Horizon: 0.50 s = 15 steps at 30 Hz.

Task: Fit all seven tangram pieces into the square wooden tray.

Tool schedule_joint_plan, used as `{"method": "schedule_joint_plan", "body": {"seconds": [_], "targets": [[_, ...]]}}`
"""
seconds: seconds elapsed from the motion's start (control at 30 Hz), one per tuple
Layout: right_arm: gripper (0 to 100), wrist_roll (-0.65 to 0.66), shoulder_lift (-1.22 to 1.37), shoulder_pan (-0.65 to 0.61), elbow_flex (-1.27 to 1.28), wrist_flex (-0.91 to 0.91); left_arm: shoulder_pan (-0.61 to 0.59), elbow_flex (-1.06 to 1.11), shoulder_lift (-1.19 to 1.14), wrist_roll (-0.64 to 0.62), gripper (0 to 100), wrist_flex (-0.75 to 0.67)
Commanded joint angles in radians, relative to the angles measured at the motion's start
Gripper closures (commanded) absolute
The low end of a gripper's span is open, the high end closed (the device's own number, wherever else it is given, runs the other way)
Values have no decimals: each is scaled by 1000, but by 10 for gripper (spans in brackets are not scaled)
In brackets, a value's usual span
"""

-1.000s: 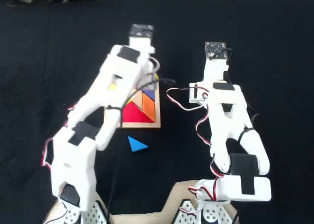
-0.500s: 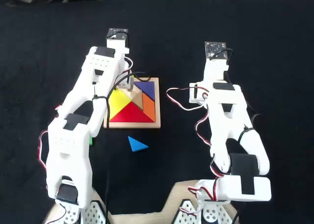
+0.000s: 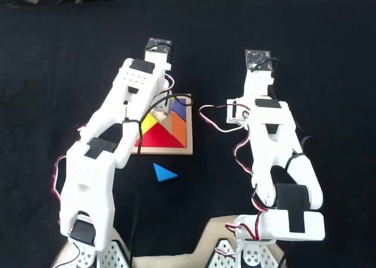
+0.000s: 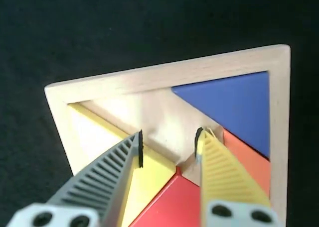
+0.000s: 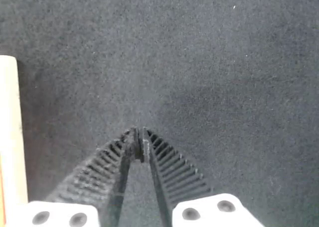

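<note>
Square wooden tray [image 4: 164, 77]: it lies directly under the left gripper [image 4: 169, 147], in the middle of the left wrist view.

1. The left gripper's jaws stand apart and hold nothing. Their tips straddle a bare patch of tray floor between the yellow triangle [image 4: 149, 170] and the dark blue triangle [image 4: 234, 102].
2. The red piece [image 4: 169, 202] and the orange piece [image 4: 244, 147] sit below that gap, against the yellow finger.
3. The right gripper [image 5: 137, 145] has its jaws together and empty, over the black cloth [image 5: 224, 62], beside the tray's edge at the frame's left.
4. In the high view the tray sits centre-left, half covered by the left arm. One small blue triangle [image 3: 164, 173] lies flat on the cloth just below the tray, apart from it.

Handling, as judged: the pieces look thin, rigid and light, with smooth painted faces likely to slip. The loose triangle is best taken across two edges, tips pressed down to the cloth. Seated pieces could shift if nudged.

Appearance: pale wood frame with a raised rim; the pieces are flat, plainly coloured and sharp-cornered.
</note>
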State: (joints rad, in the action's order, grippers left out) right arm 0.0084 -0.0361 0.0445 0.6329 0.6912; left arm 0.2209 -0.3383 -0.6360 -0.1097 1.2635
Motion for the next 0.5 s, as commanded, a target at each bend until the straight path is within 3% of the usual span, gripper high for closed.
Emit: {"method": "schedule_joint_plan", "body": {"seconds": [0.0,0.47], "targets": [[987,-3,-2,-15,-53,-12,25,-18,9,-3,805,12],[987,-3,-2,-15,-53,-12,-31,-122,187,3,805,150]]}}
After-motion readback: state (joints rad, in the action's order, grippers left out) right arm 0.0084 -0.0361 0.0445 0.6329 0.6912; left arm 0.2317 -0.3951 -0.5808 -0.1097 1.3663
